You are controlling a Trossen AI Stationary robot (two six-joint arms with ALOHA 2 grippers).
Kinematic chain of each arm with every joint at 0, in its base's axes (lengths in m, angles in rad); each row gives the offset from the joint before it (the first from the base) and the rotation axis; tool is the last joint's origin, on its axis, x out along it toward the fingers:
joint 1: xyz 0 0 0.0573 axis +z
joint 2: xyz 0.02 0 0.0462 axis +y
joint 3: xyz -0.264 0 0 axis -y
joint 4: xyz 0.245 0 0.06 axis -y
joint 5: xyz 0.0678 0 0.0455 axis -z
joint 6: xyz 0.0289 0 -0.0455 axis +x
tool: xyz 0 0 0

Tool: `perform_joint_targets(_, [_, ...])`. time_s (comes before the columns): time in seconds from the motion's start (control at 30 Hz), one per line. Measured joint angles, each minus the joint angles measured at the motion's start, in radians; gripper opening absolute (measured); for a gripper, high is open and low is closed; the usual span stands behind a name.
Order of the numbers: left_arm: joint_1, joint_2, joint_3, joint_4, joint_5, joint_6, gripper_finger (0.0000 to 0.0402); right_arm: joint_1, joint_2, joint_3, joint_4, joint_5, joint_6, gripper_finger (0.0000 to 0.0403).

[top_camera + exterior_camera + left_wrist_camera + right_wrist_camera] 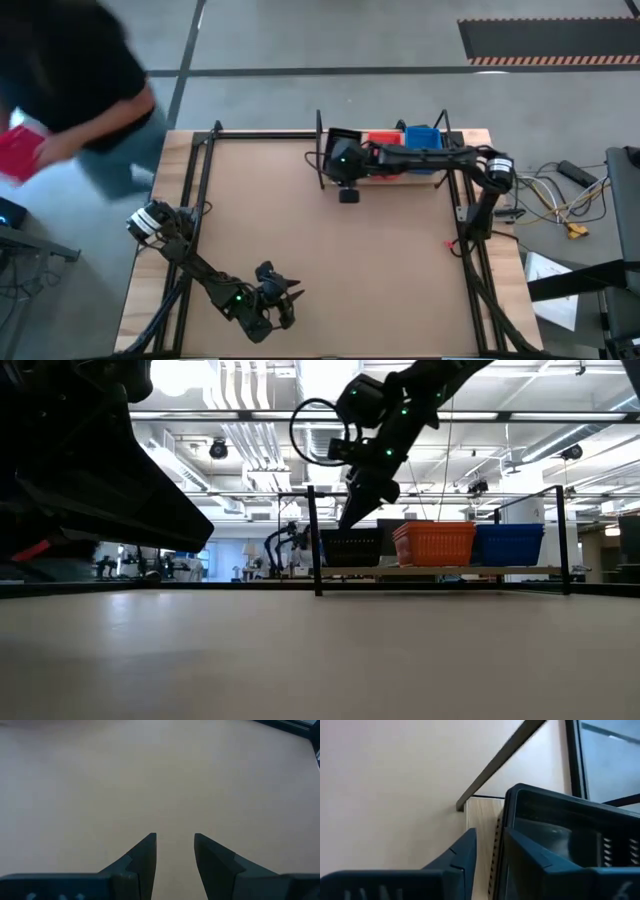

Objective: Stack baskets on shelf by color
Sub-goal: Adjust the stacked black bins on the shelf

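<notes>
On the one shelf [440,571] stand a black basket [352,547], an orange basket [434,544] and a blue basket [508,544], each possibly a stack.

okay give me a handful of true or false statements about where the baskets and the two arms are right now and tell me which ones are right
1. A black basket, an orange basket and a blue basket sit side by side on the shelf. True.
2. The right gripper is at the blue basket. False: it is at the black one, one finger inside its wall, one outside.
3. The left gripper holds an orange basket. False: it is open and empty over the bare tabletop.
4. A person stands beyond the table's left corner. True.
</notes>
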Motion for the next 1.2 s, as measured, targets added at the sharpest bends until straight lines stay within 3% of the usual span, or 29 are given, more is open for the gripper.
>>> perform_joint_targets(0.6, [0.0, 0.0, 0.0, 0.009, 0.0, 0.018, 0.0116, -0.049, 0.025, 0.032, -0.053, 0.001, 0.0, 0.0114])
perform_joint_targets(0.73, [0.0, 0.0, 0.0, 0.01, -0.001, 0.018, 0.0116, -0.056, 0.037, 0.031, -0.057, -0.001, -0.007, 0.0096])
perform_joint_targets(0.93, [-0.001, 0.0, 0.0, 0.015, 0.0, 0.018, 0.0116, -0.055, 0.028, 0.031, -0.109, -0.002, -0.073, 0.0024])
perform_joint_targets(1.2, [-0.001, 0.0, 0.0, 0.015, 0.0, 0.018, 0.0116, -0.061, 0.025, 0.032, -0.171, -0.006, -0.077, 0.0019])
